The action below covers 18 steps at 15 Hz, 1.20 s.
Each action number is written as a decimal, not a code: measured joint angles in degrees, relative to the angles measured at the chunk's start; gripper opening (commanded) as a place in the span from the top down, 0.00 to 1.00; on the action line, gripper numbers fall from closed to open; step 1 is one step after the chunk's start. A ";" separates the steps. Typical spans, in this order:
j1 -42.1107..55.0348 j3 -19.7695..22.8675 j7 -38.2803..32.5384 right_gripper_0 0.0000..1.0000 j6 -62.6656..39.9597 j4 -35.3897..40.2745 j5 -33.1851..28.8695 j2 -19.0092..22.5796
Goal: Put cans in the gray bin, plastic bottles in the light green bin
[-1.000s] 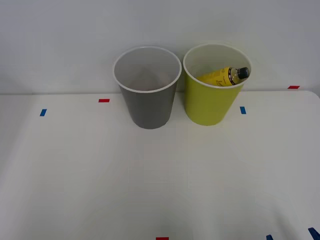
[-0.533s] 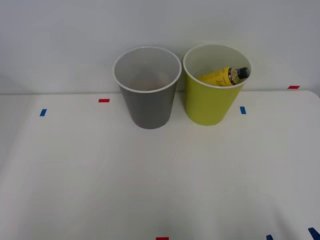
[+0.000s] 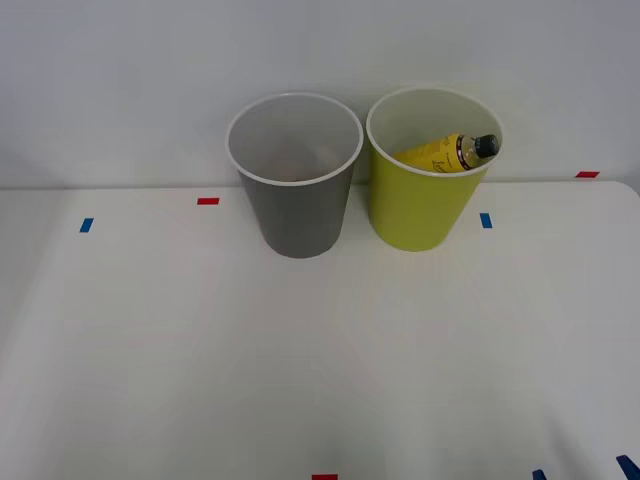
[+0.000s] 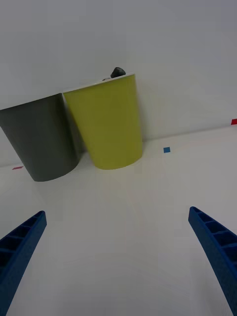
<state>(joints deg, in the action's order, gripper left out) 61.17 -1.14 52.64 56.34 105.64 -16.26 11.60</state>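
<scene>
Nearest, pincer (image 4: 118, 261) spread wide with nothing held, low over bare white table (image 3: 320, 370). Beyond, gray bin (image 3: 296, 215) and light green bin (image 3: 415, 215) side by side, yellow bottle (image 3: 447, 152) leaning inside the green one. Unchanged from a second ago; probably nothing left to sort.

Your right gripper (image 4: 118, 261) is hanging wide open, gripping nothing. You're seeing one blue ribbed finger (image 4: 19, 247) poking in at each lower corner of the wrist view, both angling inward.
</scene>
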 measured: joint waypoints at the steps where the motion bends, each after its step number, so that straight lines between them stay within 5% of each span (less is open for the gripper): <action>1: 0.00 0.00 0.00 0.00 0.00 0.00 0.00 0.00; 18: 0.00 0.00 0.00 0.00 0.00 0.00 0.01 0.00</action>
<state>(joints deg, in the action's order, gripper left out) 61.17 -1.14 52.64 56.34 105.64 -16.26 11.60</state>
